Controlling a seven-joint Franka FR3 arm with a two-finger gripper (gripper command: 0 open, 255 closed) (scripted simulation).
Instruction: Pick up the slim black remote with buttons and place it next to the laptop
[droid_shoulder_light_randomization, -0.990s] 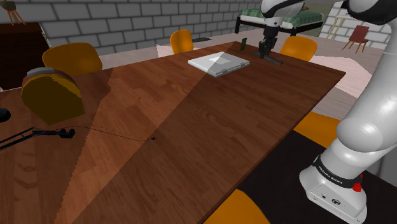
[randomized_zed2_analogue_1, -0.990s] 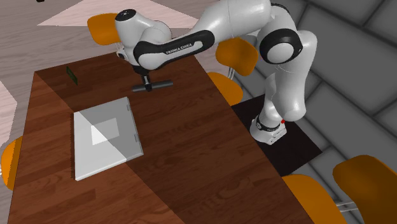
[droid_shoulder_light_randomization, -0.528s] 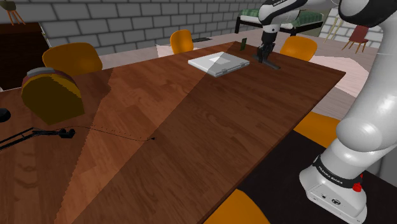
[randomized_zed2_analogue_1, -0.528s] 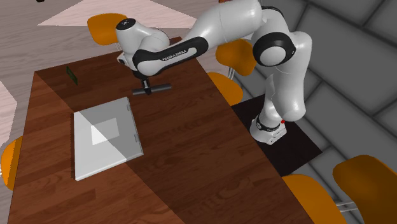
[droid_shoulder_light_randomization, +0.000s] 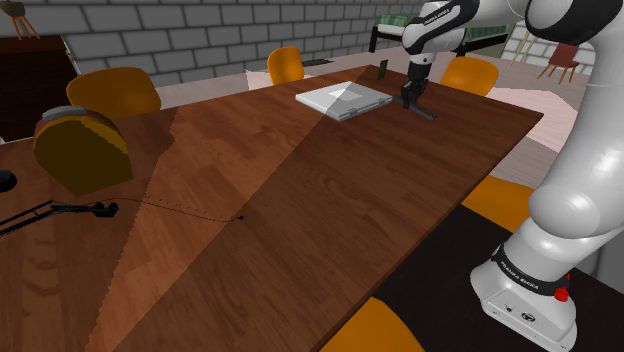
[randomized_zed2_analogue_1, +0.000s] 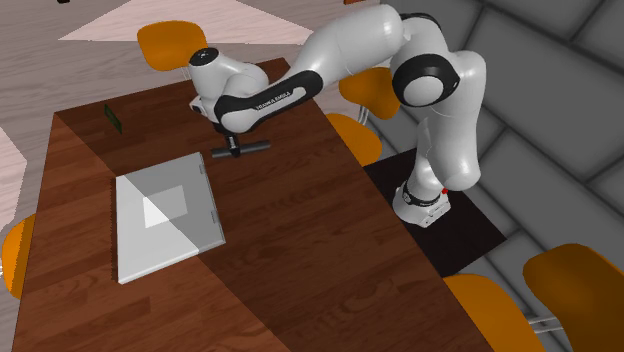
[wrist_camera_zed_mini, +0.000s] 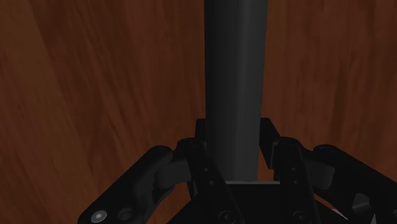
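Shoulder view, left to right: a domed, mustard-coloured object (droid_shoulder_light_randomization: 82, 150) sits on the brown, wood-grained table (droid_shoulder_light_randomization: 300, 180). Further right lies a flat rectangular grey laptop (droid_shoulder_light_randomization: 343, 98), lid closed. Just beside the laptop's right edge, the black gripper (droid_shoulder_light_randomization: 411, 97) points down, jaws clenched on the remote (droid_shoulder_light_randomization: 425, 111), a slim dark bar held level, low at the table top. Contact with the wood cannot be told. In the wrist view, the fingers (wrist_camera_zed_mini: 200, 143) clasp its smooth, matte flanks.
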